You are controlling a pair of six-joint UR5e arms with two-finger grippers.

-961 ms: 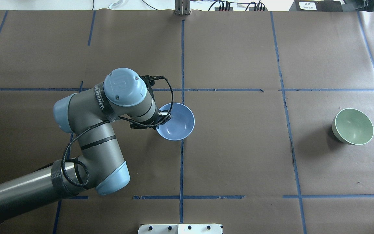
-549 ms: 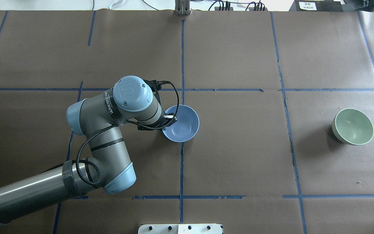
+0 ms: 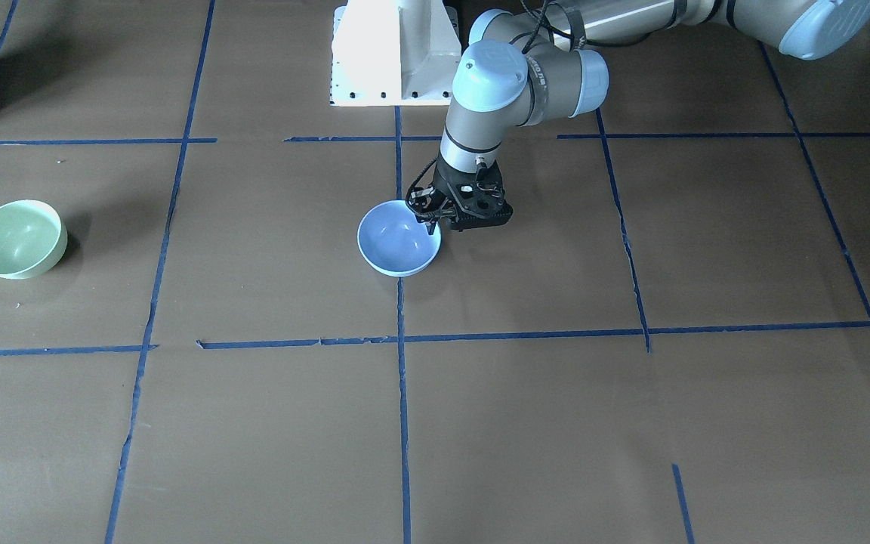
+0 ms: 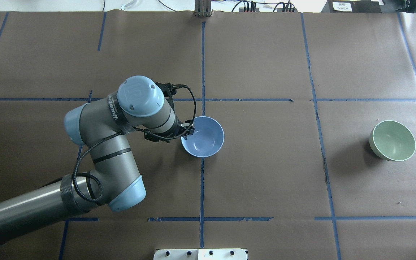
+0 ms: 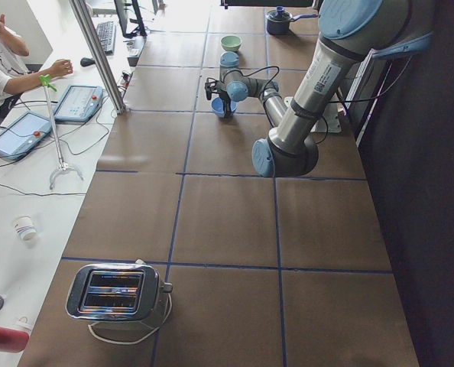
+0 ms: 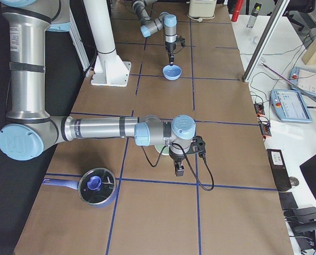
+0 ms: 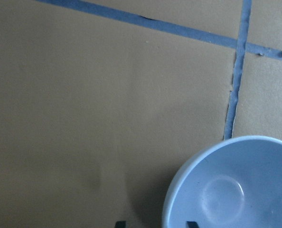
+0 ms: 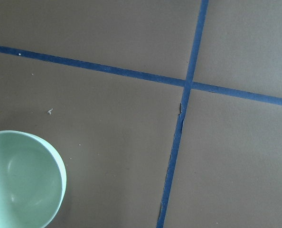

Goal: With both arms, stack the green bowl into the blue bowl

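Observation:
The blue bowl (image 4: 202, 136) stands upright on the brown paper near the table's middle; it also shows in the front view (image 3: 399, 238) and the left wrist view (image 7: 231, 190). My left gripper (image 4: 188, 130) hangs over its left rim. In the left wrist view the gripper (image 7: 155, 224) has its two fingertips apart, with the rim between them, so it is open. The green bowl (image 4: 392, 140) stands alone at the far right and shows in the right wrist view (image 8: 22, 183). My right gripper (image 6: 178, 171) shows in the exterior right view, near the green bowl; I cannot tell its state.
The white pedestal base (image 3: 393, 53) stands at the robot's edge of the table. A pot with a blue lid (image 6: 97, 186) sits at the table's right end. A toaster (image 5: 116, 294) sits at the left end. Blue tape lines cross the paper.
The blue bowl has moved a little to the right with my left gripper at its rim. Then the left wrist drew back slightly while the bowl stayed. The green bowl has not moved.

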